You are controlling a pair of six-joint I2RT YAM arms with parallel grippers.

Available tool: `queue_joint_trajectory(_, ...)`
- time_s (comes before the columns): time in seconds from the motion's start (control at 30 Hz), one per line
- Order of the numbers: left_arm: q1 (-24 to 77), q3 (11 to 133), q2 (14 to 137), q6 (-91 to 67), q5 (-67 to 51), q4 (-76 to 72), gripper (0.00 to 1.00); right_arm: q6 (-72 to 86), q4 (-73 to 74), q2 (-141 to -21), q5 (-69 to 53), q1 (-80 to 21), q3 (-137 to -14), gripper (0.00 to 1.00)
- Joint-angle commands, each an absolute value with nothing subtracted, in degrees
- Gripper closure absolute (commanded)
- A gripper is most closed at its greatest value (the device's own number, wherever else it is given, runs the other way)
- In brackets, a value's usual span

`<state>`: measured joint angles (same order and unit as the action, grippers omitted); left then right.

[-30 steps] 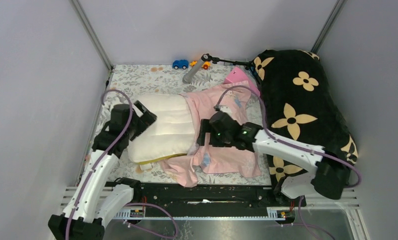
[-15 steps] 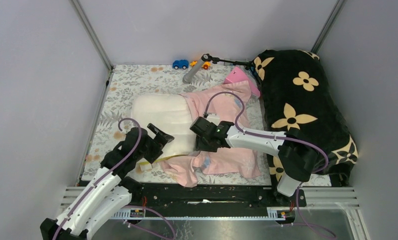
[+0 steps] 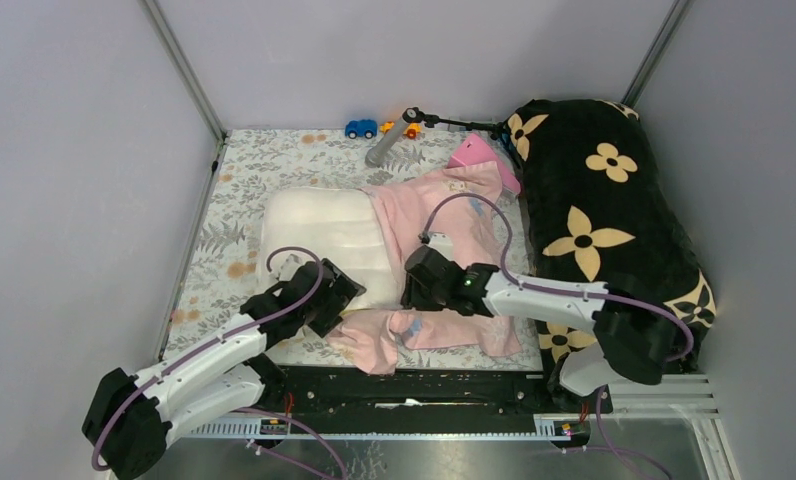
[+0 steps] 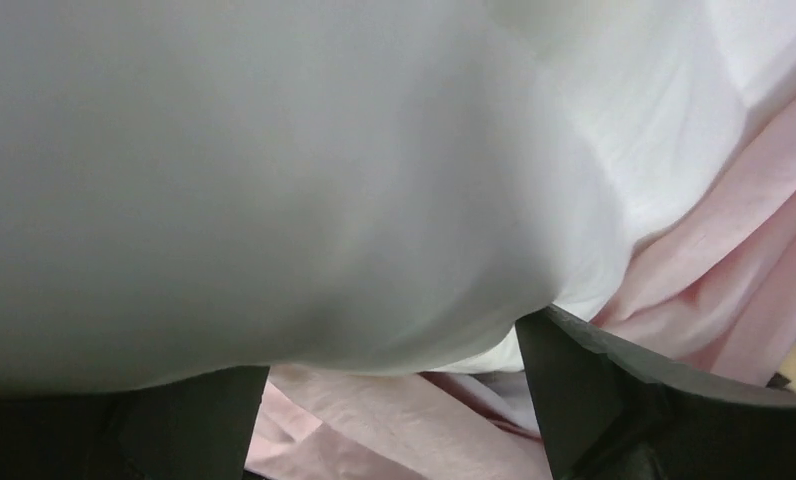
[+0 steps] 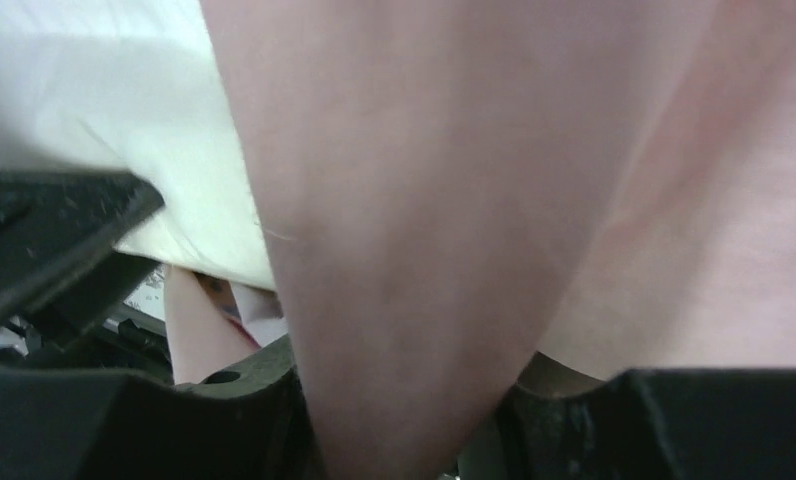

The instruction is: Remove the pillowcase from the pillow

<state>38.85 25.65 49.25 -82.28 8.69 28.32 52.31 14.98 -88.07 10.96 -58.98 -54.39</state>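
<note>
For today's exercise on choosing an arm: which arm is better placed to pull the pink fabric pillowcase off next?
Right. The right hand sits on the thin pale pink printed pillowcase, a fold between its fingers; the left hand is open against the plump cream-white quilted pillow.

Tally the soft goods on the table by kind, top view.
Cream-white quilted pillow: 1
Pale pink printed fabric pillowcase: 1
Black plush blanket with tan flowers: 1
Total: 3
</note>
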Motion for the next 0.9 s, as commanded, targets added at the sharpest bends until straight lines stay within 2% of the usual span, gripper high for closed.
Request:
queue_joint_trajectory(0.0,38.7,25.6,48.5,-84.7,19.8,22.5,0.07,49.5,6.2,-80.3,13.2,-58.8,-47.8,0.59)
queue_joint_trajectory(0.07,38.2,26.1,47.4,-82.4,23.8,21.9,0.22,48.9,5.9,-78.3,14.4,-58.5,-45.8,0.66)
queue_joint_trajectory(0.13,37.5,27.4,46.6,-79.3,27.7,23.1,0.45,47.9,6.1,-77.2,14.2,-57.5,-44.7,0.76)
queue_joint_trajectory(0.17,37.0,28.4,46.2,-77.8,29.5,24.7,0.54,47.6,6.7,-76.6,13.9,-56.3,-44.4,0.85)
queue_joint_trajectory(0.2,36.4,29.6,45.9,-76.5,31.6,26.2,0.67,47.4,7.2,-76.2,13.4,-55.2,-44.0,0.98)
queue_joint_trajectory(0.3,35.5,32.9,44.7,-73.3,37.1,30.6,0.88,46.1,8.1,-73.8,12.3,-51.5,-42.3,1.00)
queue_joint_trajectory(0.53,31.5,38.9,43.3,-65.9,45.8,36.4,0.94,39.8,13.8,-67.1,15.6,-43.1,-41.4,1.00)
queue_joint_trajectory(0.67,26.7,41.8,43.0,-64.1,48.2,39.7,0.98,37.4,19.6,-64.8,22.9,-39.7,-43.1,1.00)
queue_joint_trajectory(0.8,22.5,43.5,39.6,-72.6,51.7,48.8,1.00,37.9,26.7,-63.3,32.0,-36.1,-45.0,1.00)
queue_joint_trajectory(0.87,21.8,42.8,35.9,-73.3,53.1,48.9,1.00,39.1,28.6,-62.4,33.9,-33.8,-45.1,1.00)
